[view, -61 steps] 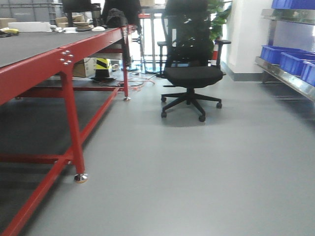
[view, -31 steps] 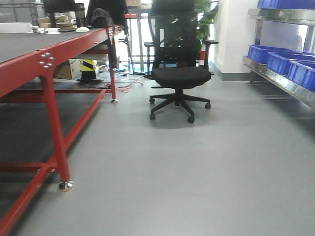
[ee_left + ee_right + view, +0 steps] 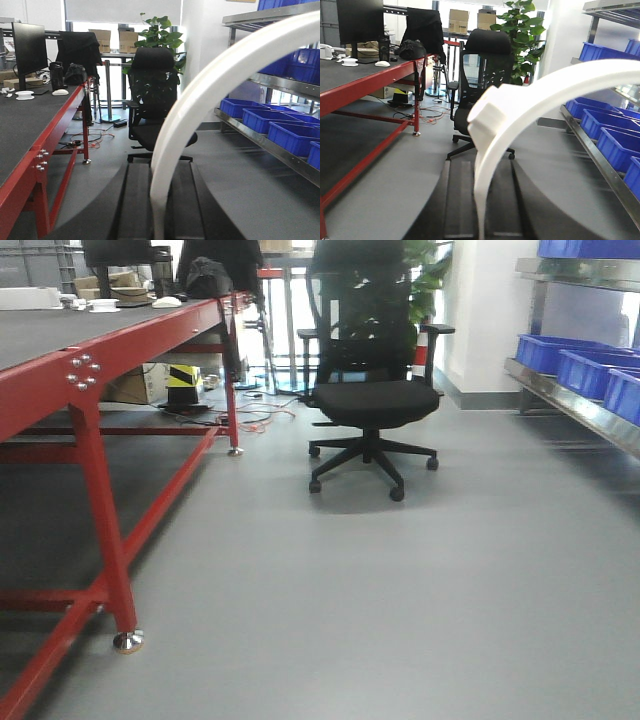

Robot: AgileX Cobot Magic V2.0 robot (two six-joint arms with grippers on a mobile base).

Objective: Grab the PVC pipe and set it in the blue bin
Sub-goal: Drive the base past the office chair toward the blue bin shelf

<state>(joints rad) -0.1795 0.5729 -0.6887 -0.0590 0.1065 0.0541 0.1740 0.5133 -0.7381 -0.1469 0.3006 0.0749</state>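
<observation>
ITEM: PVC pipe (image 3: 200, 90), white, curved, collar fitting (image 3: 492, 117) | LOCATION: held aloft, its lower end between the narrowed fingers of left gripper (image 3: 159, 170) and right gripper (image 3: 480, 167); one length or two, cannot tell; blue bins (image 3: 295, 137) on shelf, right | HANDLING: likely light, stiff, smooth; long arc may swing, so hold beside collar.

PVC pipe (image 3: 225, 62): white, smooth, arcs up-right from my left hand (image 3: 158, 172) | collared pipe (image 3: 545, 90): white, same arc, right hand (image 3: 479, 172) | blue bins (image 3: 590, 370): open-topped, shelved at right
</observation>
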